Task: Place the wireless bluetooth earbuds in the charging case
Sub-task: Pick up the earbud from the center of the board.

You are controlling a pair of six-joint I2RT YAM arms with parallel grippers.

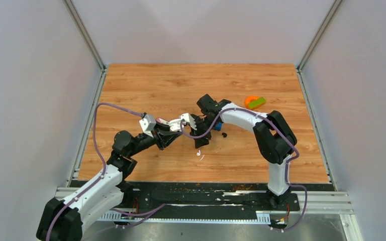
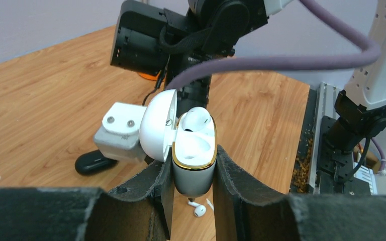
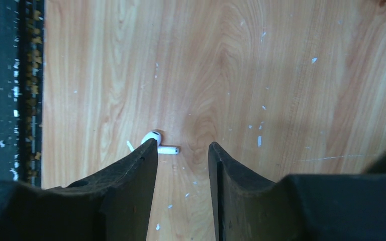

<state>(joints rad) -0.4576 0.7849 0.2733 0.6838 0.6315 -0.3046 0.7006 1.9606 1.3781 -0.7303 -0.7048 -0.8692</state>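
Note:
My left gripper [image 2: 193, 153] is shut on the white charging case [image 2: 195, 150], which has a gold rim and stands upright with its lid open to the left. One white earbud [image 2: 197, 117] sits in the far slot; the near slot is empty. A second white earbud [image 3: 153, 137] lies on the table just beyond my right gripper's left fingertip. It also shows under the case in the left wrist view [image 2: 199, 210] and in the top view [image 1: 199, 152]. My right gripper [image 3: 183, 146] is open and empty, pointing down above the table, close to the left gripper [image 1: 189, 120].
A small black oval thing [image 2: 93, 162] lies on the table left of the case; it also shows in the top view [image 1: 224, 134]. A blue block [image 1: 217, 126] sits by the right arm. An orange and green object [image 1: 254, 102] lies at the back right. A thin white sliver [image 3: 129, 145] lies beside the loose earbud.

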